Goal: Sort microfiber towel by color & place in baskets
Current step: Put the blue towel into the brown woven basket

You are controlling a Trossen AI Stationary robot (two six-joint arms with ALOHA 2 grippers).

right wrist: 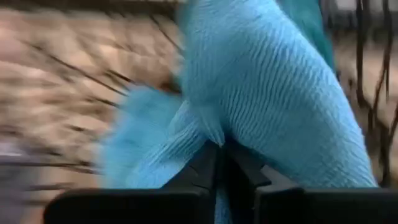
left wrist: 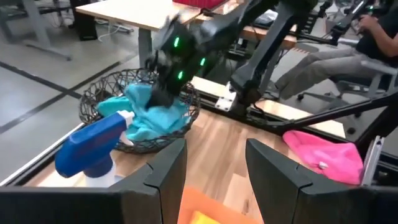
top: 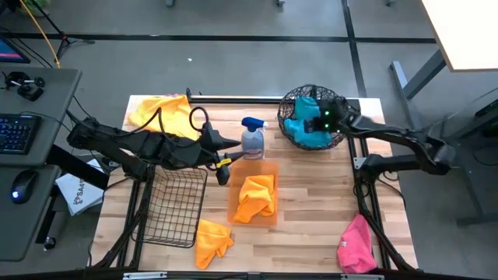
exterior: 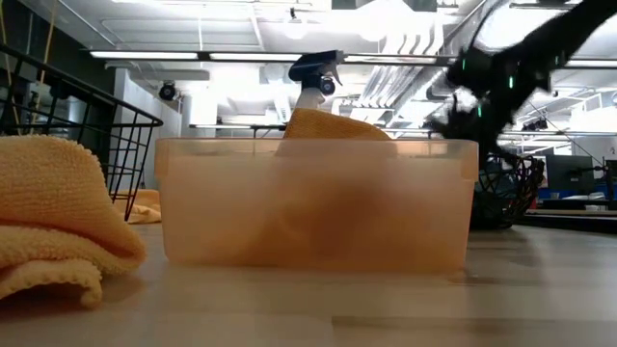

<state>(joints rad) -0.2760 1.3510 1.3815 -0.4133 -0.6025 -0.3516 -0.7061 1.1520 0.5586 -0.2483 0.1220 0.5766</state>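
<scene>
My right gripper (top: 310,124) reaches down into the round dark wire basket (top: 336,138) at the far right and is shut on a blue towel (right wrist: 267,93), also seen in the left wrist view (left wrist: 146,115). My left gripper (left wrist: 214,168) is open and empty. It hovers over the far end of the translucent orange bin (top: 271,167), beside the blue-capped spray bottle (top: 253,140). An orange towel (top: 255,198) lies in the bin. The black wire-grid basket (top: 171,206) stands left of the bin. My right gripper pinches a bunched fold of the blue towel (right wrist: 214,134) between its two fingers. The fingers come from above, pointing down into the round basket. The towel rises to the fingers, and its lower part (left wrist: 140,130) lies in the basket.
A second orange towel (top: 212,239) lies near the front edge. A yellow towel (top: 159,113) lies at the far left corner, and a pink towel (top: 355,245) at the front right. The spray bottle stands between the two arms. A desk with a keyboard is left of the table.
</scene>
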